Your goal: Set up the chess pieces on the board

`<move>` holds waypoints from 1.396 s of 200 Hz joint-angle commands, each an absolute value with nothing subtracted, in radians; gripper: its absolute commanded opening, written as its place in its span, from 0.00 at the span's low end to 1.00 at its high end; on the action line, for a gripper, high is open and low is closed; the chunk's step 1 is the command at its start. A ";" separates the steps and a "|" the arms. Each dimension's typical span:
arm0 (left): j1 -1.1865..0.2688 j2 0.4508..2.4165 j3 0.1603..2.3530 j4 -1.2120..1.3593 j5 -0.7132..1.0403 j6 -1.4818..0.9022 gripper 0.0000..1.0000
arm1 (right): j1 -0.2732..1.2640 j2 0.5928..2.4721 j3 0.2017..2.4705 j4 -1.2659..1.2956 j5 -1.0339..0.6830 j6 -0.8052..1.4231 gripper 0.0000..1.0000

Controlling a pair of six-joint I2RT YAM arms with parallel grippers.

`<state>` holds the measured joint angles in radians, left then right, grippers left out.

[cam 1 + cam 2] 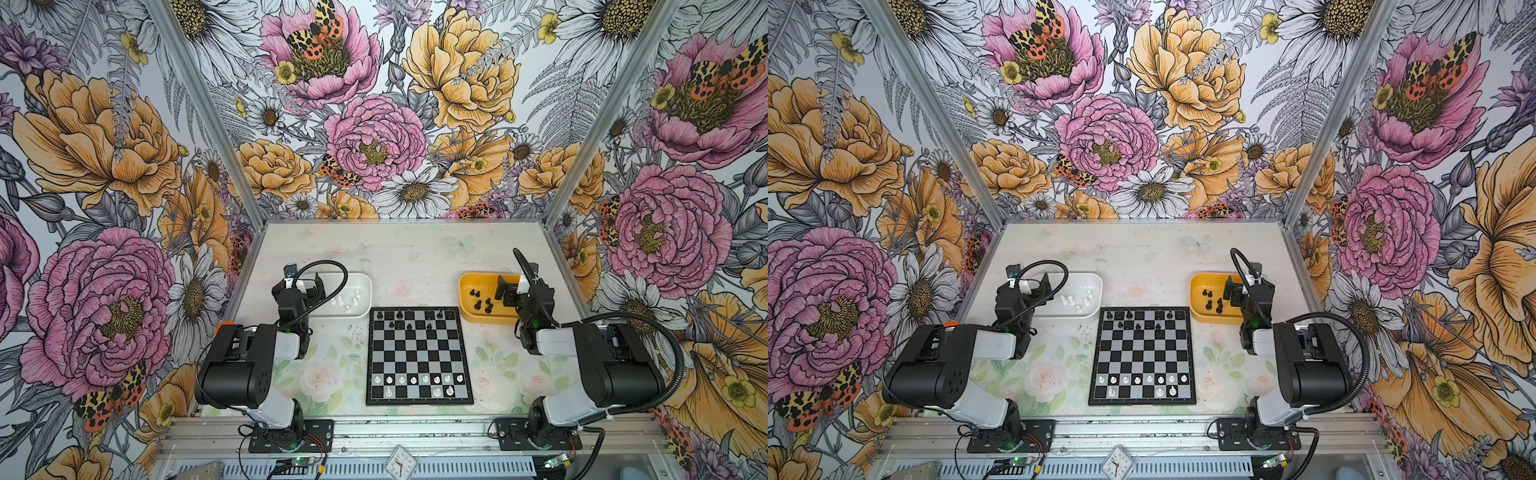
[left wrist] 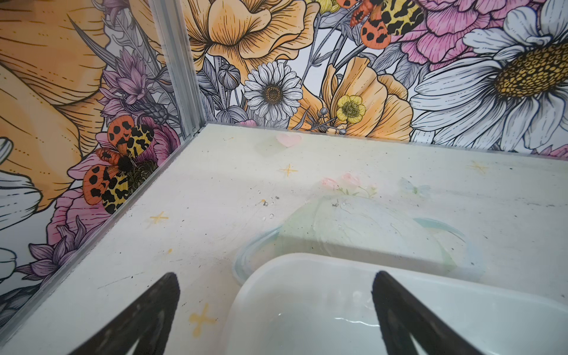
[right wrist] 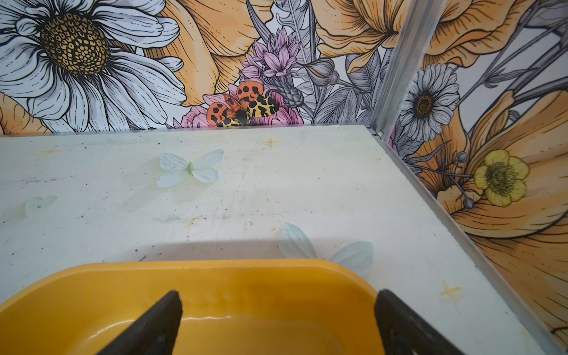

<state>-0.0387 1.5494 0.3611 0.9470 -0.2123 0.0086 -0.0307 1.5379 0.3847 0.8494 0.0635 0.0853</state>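
Bright, even overhead light fills both top views. Colours are vivid, and the pale bench [image 1: 415, 257] looks nearly washed out. The wide lens splays the wall posts [image 1: 199, 104] outward. In the wrist views a soft shadow lies just beyond the white tray [image 2: 307, 261] and the yellow tray [image 3: 199, 267], whose floors show thin glare streaks. The left claw [image 2: 275, 276] and right claw [image 3: 278, 293] are dark.

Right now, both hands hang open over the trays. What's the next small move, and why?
Probably lower the right hand toward one of the black chessmen in the yellow tray and close on it. That hand is open and empty above the tray, loose pieces lie there, and the chessboard's far rows have empty squares.
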 commanded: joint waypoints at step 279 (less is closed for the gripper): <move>-0.458 1.431 1.200 -0.162 -0.423 -0.116 0.99 | 0.095 1.346 1.108 -0.640 0.235 0.420 0.76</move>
